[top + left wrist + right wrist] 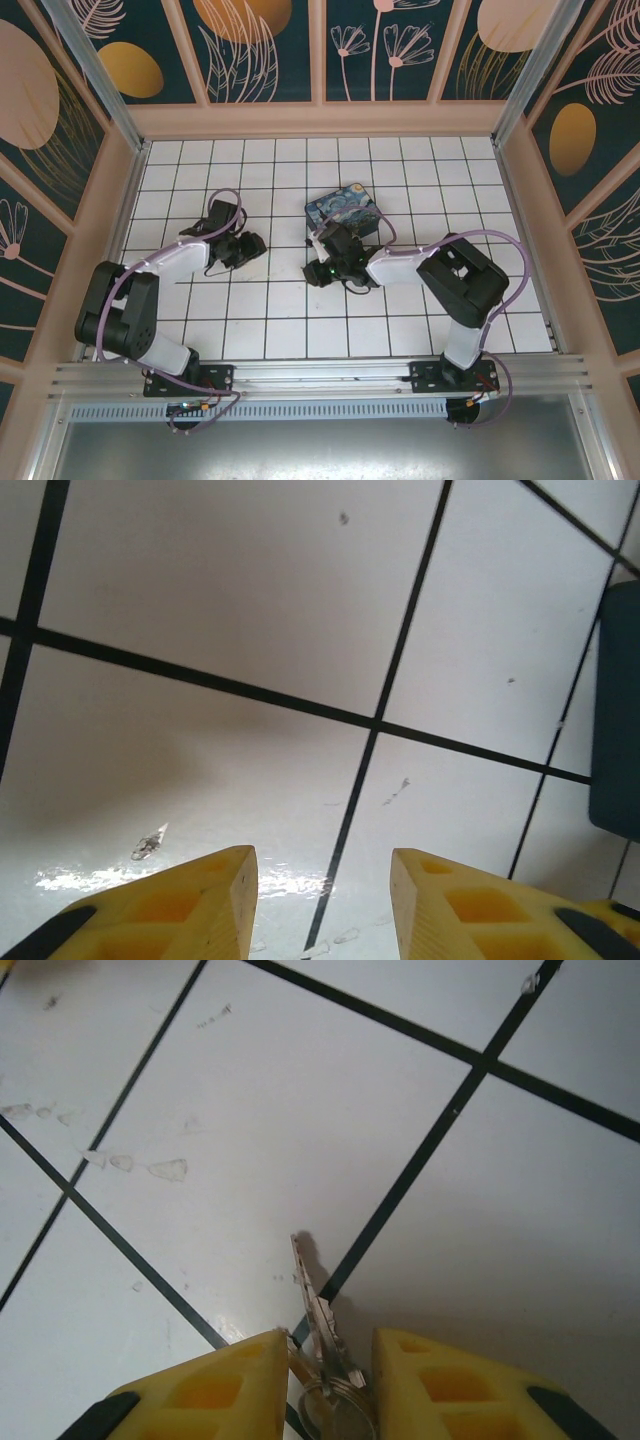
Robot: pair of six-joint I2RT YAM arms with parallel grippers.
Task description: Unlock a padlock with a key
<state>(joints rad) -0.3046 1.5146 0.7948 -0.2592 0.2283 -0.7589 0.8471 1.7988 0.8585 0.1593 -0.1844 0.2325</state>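
Key: judged thin, stiff, light, slippery; I saw right hand closing on its head, the best hold; left hand spread, empty.

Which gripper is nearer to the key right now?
Right. The right gripper has the key between its fingertips, blade pointing forward along the tiled floor. The left gripper is open over bare floor, off to the key's left.

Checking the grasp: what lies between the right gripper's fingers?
The key, its blade pointing out past the fingertips over white tile; the right wrist view shows it.
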